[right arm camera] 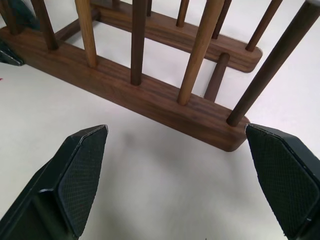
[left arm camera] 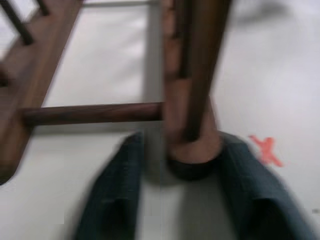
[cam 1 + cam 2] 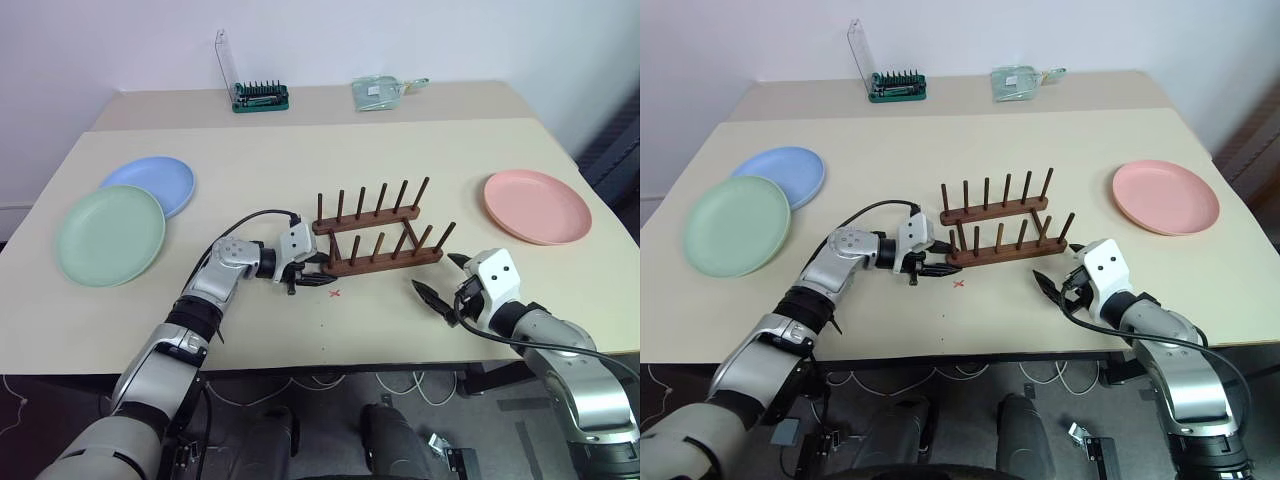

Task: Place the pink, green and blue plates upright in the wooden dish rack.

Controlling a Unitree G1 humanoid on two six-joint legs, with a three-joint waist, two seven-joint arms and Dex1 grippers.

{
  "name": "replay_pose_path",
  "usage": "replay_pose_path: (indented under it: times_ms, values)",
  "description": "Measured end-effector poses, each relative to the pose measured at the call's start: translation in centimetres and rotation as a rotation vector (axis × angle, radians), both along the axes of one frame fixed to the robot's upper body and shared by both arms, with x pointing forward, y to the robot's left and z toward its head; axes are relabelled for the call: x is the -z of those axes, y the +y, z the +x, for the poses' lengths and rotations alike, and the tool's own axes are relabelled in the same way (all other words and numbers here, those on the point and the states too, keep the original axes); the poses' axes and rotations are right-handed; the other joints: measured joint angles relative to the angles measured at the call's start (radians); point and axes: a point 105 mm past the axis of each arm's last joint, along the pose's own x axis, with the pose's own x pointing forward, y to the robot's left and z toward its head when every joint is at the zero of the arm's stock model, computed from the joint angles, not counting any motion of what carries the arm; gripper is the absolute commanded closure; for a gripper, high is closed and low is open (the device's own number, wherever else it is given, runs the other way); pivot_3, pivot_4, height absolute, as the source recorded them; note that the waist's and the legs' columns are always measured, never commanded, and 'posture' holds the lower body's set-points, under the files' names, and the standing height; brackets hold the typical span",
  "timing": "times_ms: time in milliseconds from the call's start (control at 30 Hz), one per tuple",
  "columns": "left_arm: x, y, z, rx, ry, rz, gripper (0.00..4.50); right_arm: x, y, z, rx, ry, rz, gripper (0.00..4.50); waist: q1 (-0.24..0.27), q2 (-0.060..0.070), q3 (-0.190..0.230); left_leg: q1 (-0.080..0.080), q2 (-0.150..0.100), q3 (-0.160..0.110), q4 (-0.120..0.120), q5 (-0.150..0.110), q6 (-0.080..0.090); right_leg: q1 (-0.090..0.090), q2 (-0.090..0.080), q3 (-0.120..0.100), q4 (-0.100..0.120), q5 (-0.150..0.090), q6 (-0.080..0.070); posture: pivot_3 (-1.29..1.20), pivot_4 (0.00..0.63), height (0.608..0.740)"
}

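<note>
Wooden dish rack (image 3: 378,236) between my end effectors.
Left end effector (image 3: 312,277) straddles its near rail end, ungripped; right end effector (image 3: 441,277) gapes beside its other end.

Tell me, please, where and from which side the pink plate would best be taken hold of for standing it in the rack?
Probably by its raised rim on the near edge, approached from the robot's side with the right gripper, whose fingers stand open closest to it. The pink plate lies flat and alone on the table, so only the rim offers a pinch, one finger above, one slid beneath. The wooden dish rack stands beside it.
</note>
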Motion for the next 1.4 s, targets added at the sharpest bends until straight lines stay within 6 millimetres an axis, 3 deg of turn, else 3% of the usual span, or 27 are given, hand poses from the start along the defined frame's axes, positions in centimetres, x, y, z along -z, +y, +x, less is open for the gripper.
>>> replay_pose_path:
  times_ms: [33,133,167,233,300,467,700,833,967,1133,1400]
  values:
    - [-0.1,0.3,0.2,-0.014,-0.01,-0.001,0.41,0.0,-0.1,0.0,0.003,0.0,-0.005,0.0,0.0,0.0,0.0,0.0,0.0,0.0,0.0,0.0,0.0,0.0,0.0,0.0,0.0,0.0,0.0,0.0,0.15,0.74]
    - [-0.3,2.1,0.3,-0.07,-0.015,0.01,0.41,0.0,-0.5,0.0,0.011,0.004,-0.028,0.0,-0.005,0.0,0.0,0.0,0.0,0.0,0.0,0.0,0.0,0.0,0.0,0.0,0.0,0.0,0.0,0.0,0.15,0.74]
    - [-0.2,3.0,0.0,-0.09,0.002,0.007,0.37,0.1,-0.9,0.0,0.014,0.01,-0.049,0.25,-0.007,0.0,0.0,0.0,0.0,0.0,0.0,0.0,0.0,0.0,0.0,0.0,0.001,0.0,0.0,0.0,0.15,0.74]
    - [0.0,4.5,-0.7,-0.128,0.034,-0.002,1.01,0.1,-1.9,0.1,0.029,0.023,-0.072,0.83,-0.006,0.0,0.0,0.001,0.001,0.0,-0.001,0.0,0.0,0.0,0.0,0.0,0.001,0.0,0.0,0.0,0.15,0.74]
    - [0.1,5.3,-1.7,-0.139,0.058,-0.008,1.73,0.3,-2.1,0.0,0.018,0.037,-0.083,1.8,-0.004,0.0,0.0,0.001,0.001,0.0,0.0,0.0,0.0,0.0,0.0,0.0,0.001,0.0,0.0,0.0,0.15,0.74]
    - [0.6,4.7,-5.0,-0.081,0.151,-0.022,4.3,1.4,-0.8,-0.4,-0.049,0.095,-0.081,4.46,0.003,0.0,0.0,0.0,0.0,0.0,0.0,0.0,0.0,0.0,0.0,0.0,0.0,0.0,0.0,0.0,0.15,0.74]
    - [1.1,0.7,-6.1,-0.071,0.176,-0.077,4.3,2.3,0.2,1.3,-0.027,0.112,-0.166,4.46,0.003,0.0,0.0,0.0,0.0,0.0,0.0,0.0,0.0,0.0,0.0,0.0,0.0,0.0,0.0,0.0,0.15,0.74]
    - [1.1,-0.4,-5.4,-0.091,0.126,-0.061,4.3,2.2,0.1,2.9,0.017,0.086,-0.196,4.46,0.003,0.0,0.0,0.001,0.0,0.0,0.0,0.0,0.0,0.001,0.0,0.0,0.0,0.0,0.0,0.0,0.15,0.74]
    - [1.0,-1.5,-2.7,-0.202,0.056,-0.088,4.3,1.9,-0.2,5.4,0.066,0.055,-0.223,4.46,0.003,-0.002,-0.002,0.003,0.0,0.0,0.002,0.0,0.0,0.004,0.0,0.0,0.0,0.0,-0.001,0.0,0.15,0.74]
    - [0.7,-0.8,0.1,-0.327,-0.019,-0.112,4.3,1.8,-0.3,7.0,0.078,0.021,-0.245,4.46,0.001,-0.002,-0.002,0.004,0.0,0.0,0.001,0.0,0.0,0.004,0.0,0.0,0.0,0.0,0.0,0.0,0.15,0.74]
    - [0.6,-0.2,1.3,-0.395,-0.053,-0.13,4.3,1.8,-0.5,7.4,0.076,-0.003,-0.262,4.46,0.0,-0.002,-0.003,0.004,0.0,0.0,0.001,0.0,0.0,0.004,0.0,0.0,0.0,0.0,0.0,0.0,0.15,0.74]
